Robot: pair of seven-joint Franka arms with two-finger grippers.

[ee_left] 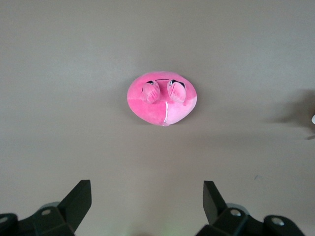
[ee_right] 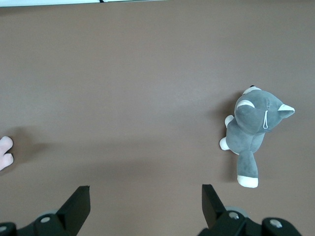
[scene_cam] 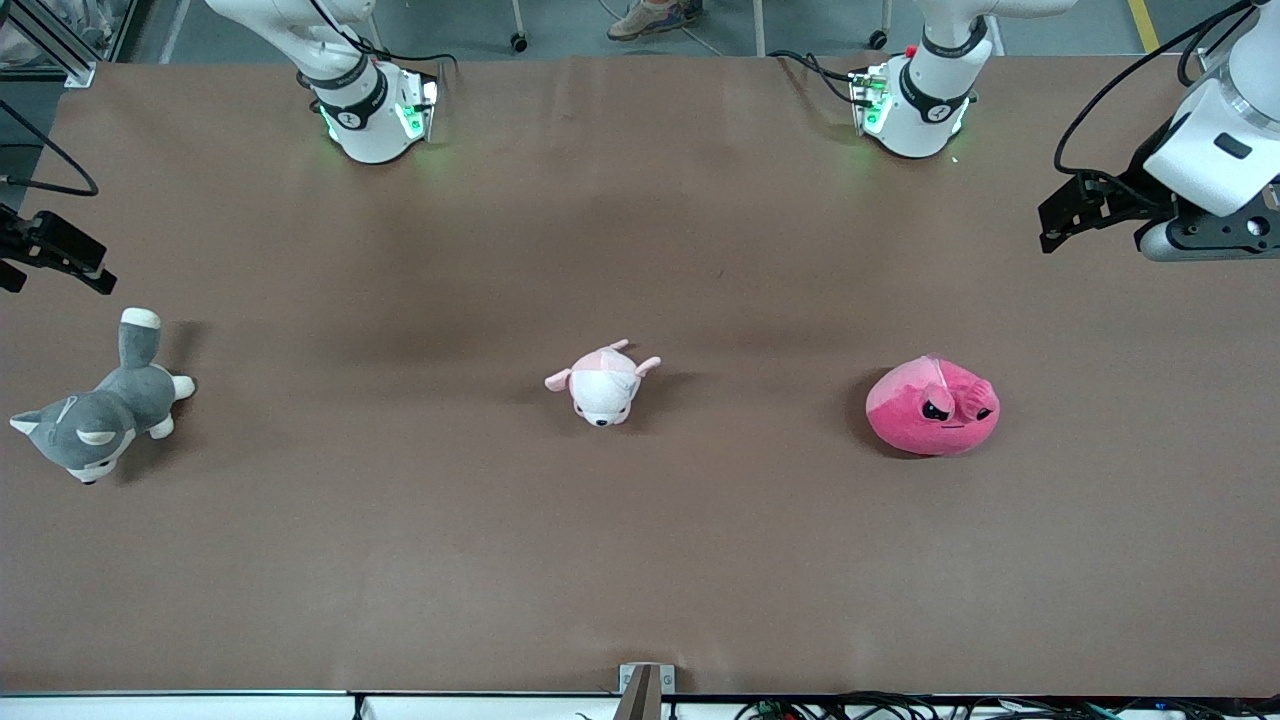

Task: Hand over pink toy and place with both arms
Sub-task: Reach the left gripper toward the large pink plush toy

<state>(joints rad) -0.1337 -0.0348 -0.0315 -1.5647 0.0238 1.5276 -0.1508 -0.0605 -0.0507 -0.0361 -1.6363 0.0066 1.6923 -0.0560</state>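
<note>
The pink toy point(scene_cam: 932, 407), a round hot-pink plush with angry black eyes, lies on the brown table toward the left arm's end. In the left wrist view the pink toy point(ee_left: 161, 97) sits apart from the fingers, untouched. My left gripper point(scene_cam: 1062, 215) hangs open and empty over the table's edge at the left arm's end; in its own wrist view the left gripper point(ee_left: 146, 189) shows its jaws wide apart. My right gripper point(scene_cam: 58, 255) hangs open and empty over the right arm's end; in its wrist view the right gripper point(ee_right: 145, 192) is over bare table.
A pale pink-and-white plush animal point(scene_cam: 603, 383) lies at the table's middle. A grey-and-white plush husky point(scene_cam: 95, 410) lies at the right arm's end and also shows in the right wrist view point(ee_right: 253, 132). Both arm bases point(scene_cam: 370, 110) stand along the table's edge farthest from the front camera.
</note>
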